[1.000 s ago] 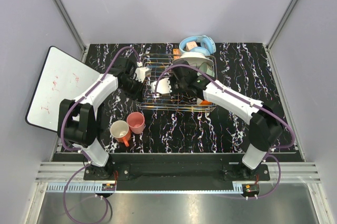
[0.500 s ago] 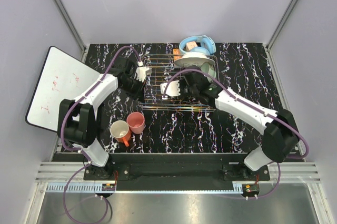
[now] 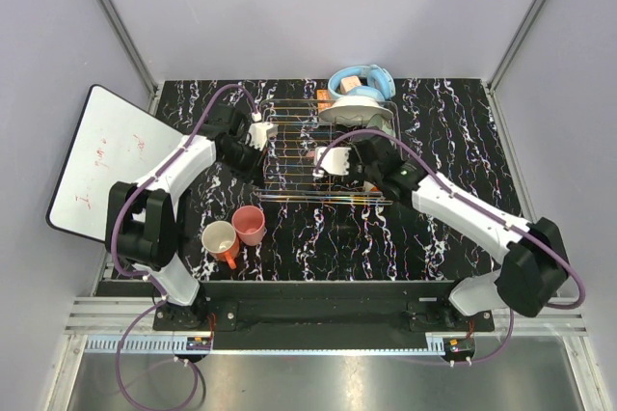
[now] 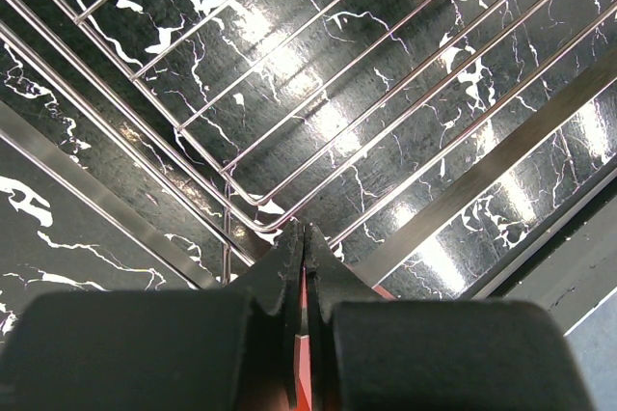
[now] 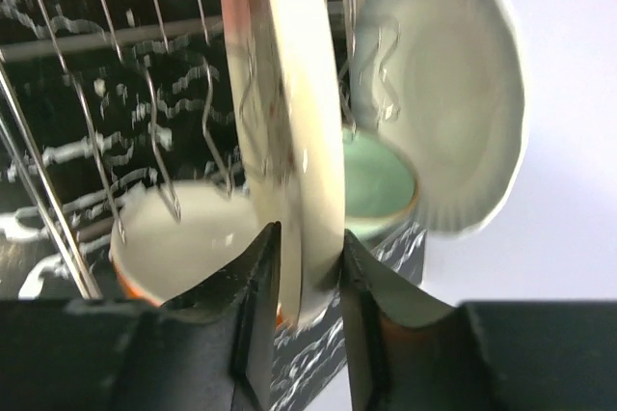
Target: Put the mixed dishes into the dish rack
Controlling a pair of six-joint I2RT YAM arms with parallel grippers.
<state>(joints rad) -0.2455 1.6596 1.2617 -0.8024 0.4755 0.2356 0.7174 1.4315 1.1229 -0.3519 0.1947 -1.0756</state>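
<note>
The dish rack (image 3: 294,155) sits mid-table. My right gripper (image 3: 333,162) is over its middle, opening to let go of the pink-and-cream plate (image 5: 289,131), which stands upright on edge between the rack wires; the gripper also shows in its wrist view (image 5: 304,247). Behind the plate are the white plate (image 5: 443,93), standing at the rack's back (image 3: 355,107), and the pale green bowl (image 5: 381,184); the orange-outside white bowl (image 5: 183,237) is at the rack's front right. My left gripper (image 3: 258,134) is shut, its tips (image 4: 304,237) at the rack's left corner rim (image 4: 260,223). The salmon-pink cup (image 3: 249,225) and cream mug (image 3: 219,237) stand on the table, front left.
Light blue headphones (image 3: 362,78) lie just behind the rack. A white board with red marks (image 3: 101,155) leans off the table's left edge. Grey walls enclose the black marbled table (image 3: 443,122) on three sides.
My right gripper has moved rightward along the rack, from its left part to its middle. The left arm, cup and mug have not moved.
</note>
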